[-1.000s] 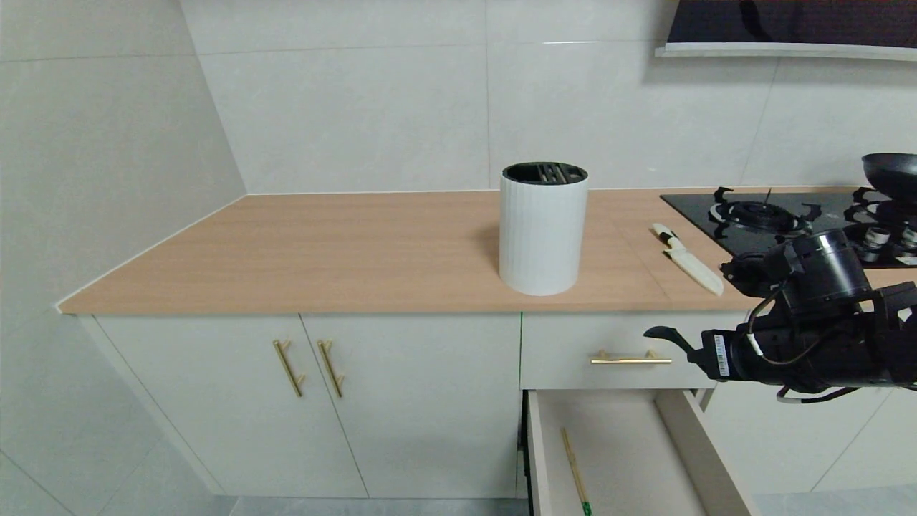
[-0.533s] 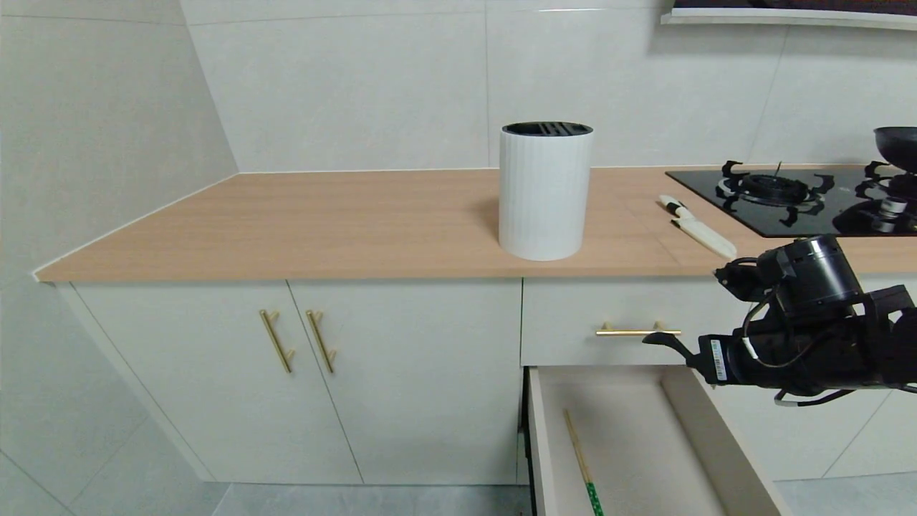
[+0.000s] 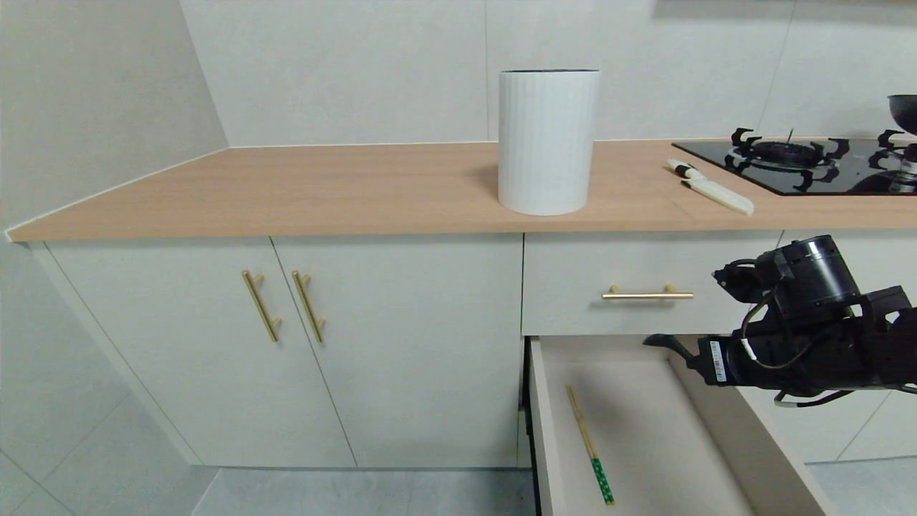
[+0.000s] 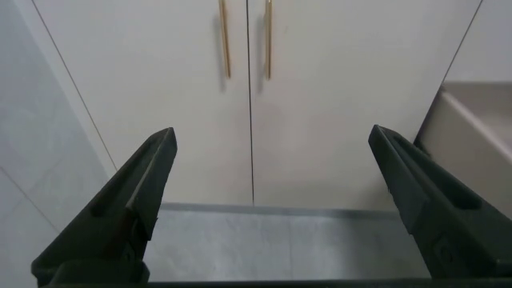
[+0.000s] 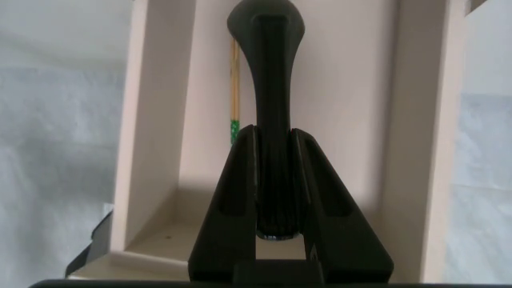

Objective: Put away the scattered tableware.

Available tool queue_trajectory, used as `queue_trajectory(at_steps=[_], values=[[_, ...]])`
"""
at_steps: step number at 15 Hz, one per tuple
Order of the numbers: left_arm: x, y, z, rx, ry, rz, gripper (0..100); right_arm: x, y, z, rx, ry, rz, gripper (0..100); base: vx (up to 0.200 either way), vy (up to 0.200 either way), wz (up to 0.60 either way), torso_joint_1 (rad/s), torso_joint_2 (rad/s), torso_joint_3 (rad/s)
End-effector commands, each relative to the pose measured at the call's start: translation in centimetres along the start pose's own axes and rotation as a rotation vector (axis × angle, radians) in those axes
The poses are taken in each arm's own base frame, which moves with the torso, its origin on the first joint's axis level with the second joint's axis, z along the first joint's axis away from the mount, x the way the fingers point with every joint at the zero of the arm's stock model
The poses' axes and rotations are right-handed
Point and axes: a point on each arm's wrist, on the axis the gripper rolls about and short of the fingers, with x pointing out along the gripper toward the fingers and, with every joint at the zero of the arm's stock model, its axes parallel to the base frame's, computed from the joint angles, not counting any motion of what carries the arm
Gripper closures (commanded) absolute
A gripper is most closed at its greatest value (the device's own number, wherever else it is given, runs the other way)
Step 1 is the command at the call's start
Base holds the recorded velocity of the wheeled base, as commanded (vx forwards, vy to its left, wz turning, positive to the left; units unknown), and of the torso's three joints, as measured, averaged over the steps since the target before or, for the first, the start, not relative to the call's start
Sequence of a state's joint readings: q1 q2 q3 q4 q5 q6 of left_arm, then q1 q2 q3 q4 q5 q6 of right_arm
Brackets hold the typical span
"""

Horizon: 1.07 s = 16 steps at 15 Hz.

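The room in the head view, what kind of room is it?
Most likely a home kitchen. A gas stove is set into the wooden countertop, a knife lies on that countertop, and below it an open drawer holds a pair of chopsticks.

1 white holder (image 3: pixel 548 143), 1 knife (image 3: pixel 709 188), 1 black utensil (image 5: pixel 266 48), 1 open drawer (image 3: pixel 645 430), 3 gold handles (image 3: pixel 647 294)

Head view faces the bench (image 3: pixel 322 186) front-on. Right wrist looks down close, sharing the drawer (image 3: pixel 645 423). Left wrist faces the doors (image 4: pixel 320 120).
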State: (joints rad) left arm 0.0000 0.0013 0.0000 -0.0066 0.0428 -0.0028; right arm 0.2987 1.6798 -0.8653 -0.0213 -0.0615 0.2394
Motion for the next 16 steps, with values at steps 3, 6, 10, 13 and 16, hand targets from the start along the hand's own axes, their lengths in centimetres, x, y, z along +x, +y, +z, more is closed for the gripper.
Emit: queue_trajectory(at_steps=[3,6,10,13,16], values=[[0.0,0.0,0.0,0.0,0.001,0.0,0,0.1,0.0,-0.2,-0.002,0.008,0.0,100,0.0,0.0,0.0,-0.121,0.43,0.305],[0.0,0.0,0.0,0.0,0.001,0.0,0,0.1,0.0,-0.2,-0.004,0.008,0.0,100,0.0,0.0,0.0,-0.035,0.16,0.105],[0.0,0.0,0.0,0.0,0.001,0.0,0,1.5,0.0,-0.4,-0.006,0.04,-0.008,100,0.0,0.0,0.0,0.0,0.0,0.0],[0.0,0.0,0.0,0.0,0.001,0.0,0,4.5,0.0,-1.3,-0.008,0.074,-0.021,100,0.0,0.0,0.0,0.0,0.0,0.0],[0.0,0.0,0.0,0.0,0.001,0.0,0,7.2,-0.1,-2.4,-0.012,0.136,-0.03,100,0.0,0.0,0.0,0.0,0.0,0.0]])
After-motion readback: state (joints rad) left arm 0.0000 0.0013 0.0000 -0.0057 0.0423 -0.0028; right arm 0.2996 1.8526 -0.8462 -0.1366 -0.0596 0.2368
